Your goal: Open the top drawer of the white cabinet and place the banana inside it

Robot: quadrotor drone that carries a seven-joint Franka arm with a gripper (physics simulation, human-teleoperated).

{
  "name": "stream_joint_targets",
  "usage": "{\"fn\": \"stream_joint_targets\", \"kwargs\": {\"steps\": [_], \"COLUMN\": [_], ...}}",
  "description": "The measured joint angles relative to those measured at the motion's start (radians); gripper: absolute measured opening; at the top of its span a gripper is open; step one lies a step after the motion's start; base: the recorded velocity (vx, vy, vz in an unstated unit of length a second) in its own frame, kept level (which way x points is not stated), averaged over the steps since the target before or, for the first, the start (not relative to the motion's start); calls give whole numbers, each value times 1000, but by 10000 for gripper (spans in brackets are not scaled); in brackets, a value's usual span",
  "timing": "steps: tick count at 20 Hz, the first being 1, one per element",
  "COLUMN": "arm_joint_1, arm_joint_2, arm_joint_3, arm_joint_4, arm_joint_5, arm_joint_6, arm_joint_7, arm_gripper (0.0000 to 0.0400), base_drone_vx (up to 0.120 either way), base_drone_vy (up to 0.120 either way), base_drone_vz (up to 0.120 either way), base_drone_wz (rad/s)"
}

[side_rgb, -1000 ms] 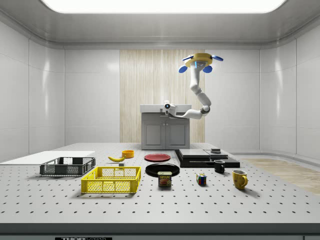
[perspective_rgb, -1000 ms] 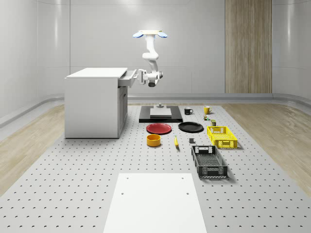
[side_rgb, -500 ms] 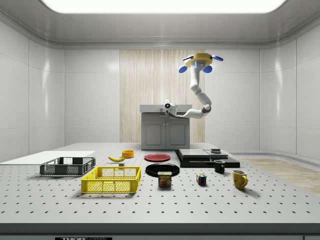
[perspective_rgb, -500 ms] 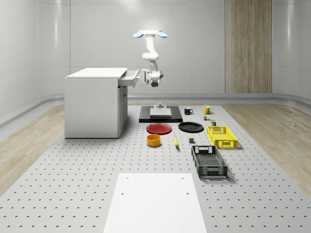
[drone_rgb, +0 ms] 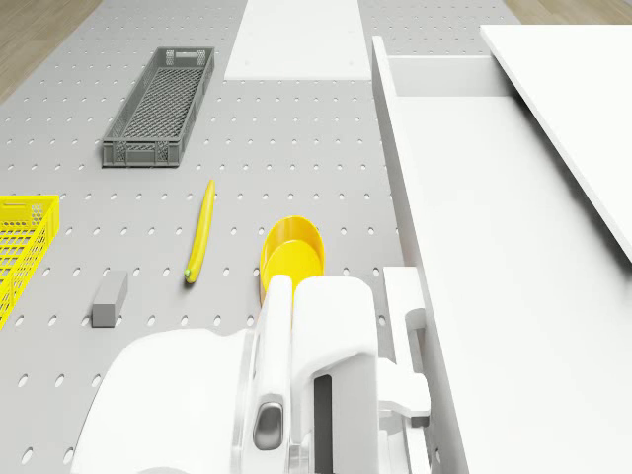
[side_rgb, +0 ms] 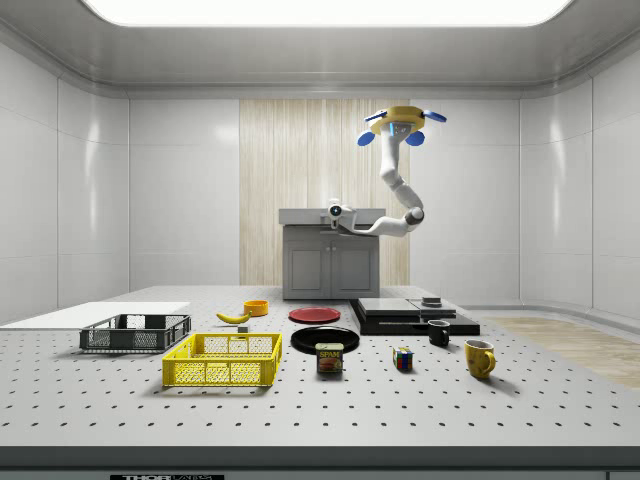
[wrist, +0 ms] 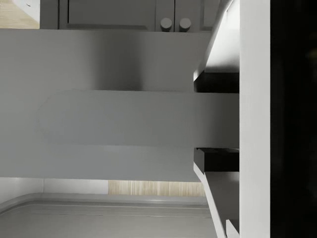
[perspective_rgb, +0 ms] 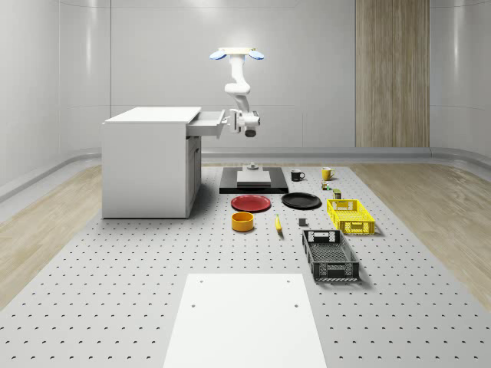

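The white cabinet [perspective_rgb: 149, 165] [side_rgb: 330, 262] stands at the whole-scene view's left. Its top drawer [perspective_rgb: 207, 123] [drone_rgb: 474, 227] is pulled partly out. My gripper [perspective_rgb: 229, 120] [side_rgb: 335, 211] [drone_rgb: 413, 360] [wrist: 216, 119] is shut on the drawer handle [wrist: 119, 117], with a dark pad [wrist: 216, 82] on each side of the bar. The drone [perspective_rgb: 236, 54] [side_rgb: 403, 122] hovers high up, beside the cabinet and over the black platform. The banana [perspective_rgb: 278, 224] [side_rgb: 233, 317] [drone_rgb: 200, 229] lies on the table next to the orange bowl [perspective_rgb: 242, 221] [drone_rgb: 292, 257].
A red plate [perspective_rgb: 251, 202], a black plate [perspective_rgb: 301, 201], a yellow basket [perspective_rgb: 350, 215] and a grey basket [perspective_rgb: 330, 254] [drone_rgb: 161, 94] lie right of the cabinet. A black platform [perspective_rgb: 253, 181] sits behind them, a white sheet [perspective_rgb: 244, 318] at the front.
The gripper has moved toward the whole-scene view's right with the handle in it, and the top drawer has slid further out of the cabinet. The drone has held its place.
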Motion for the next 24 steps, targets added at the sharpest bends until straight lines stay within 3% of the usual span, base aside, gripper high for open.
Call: {"fn": "stream_joint_targets", "kwargs": {"steps": [2,3,4,7,11,14,18,24], "arm_joint_1": [3,2,7,21,42,59,81,112], "arm_joint_2": [0,15,3,1,2,0,-8,-27], "arm_joint_3": [-27,-46,-63,-108,-162,-191,-217,-242], "arm_joint_4": [13,5,19,43,73,88,98,103], "arm_joint_5": [-18,-36,-72,-87,-108,-120,-133,-150], "arm_joint_6": [-19,-29,-36,-63,-92,-102,-102,-88], "arm_joint_7": [11,-55,20,27,35,40,47,58], "arm_gripper": [124,217,216,157,301,353,383,396], "base_drone_vx": [0,0,0,0,0,0,0,0], "base_drone_vy": [0,0,0,0,60,120,120,120], "base_drone_vz": [0,0,0,0,0,0,0,0], "base_drone_wz": [0,0,0,0,0,0,0,0]}}
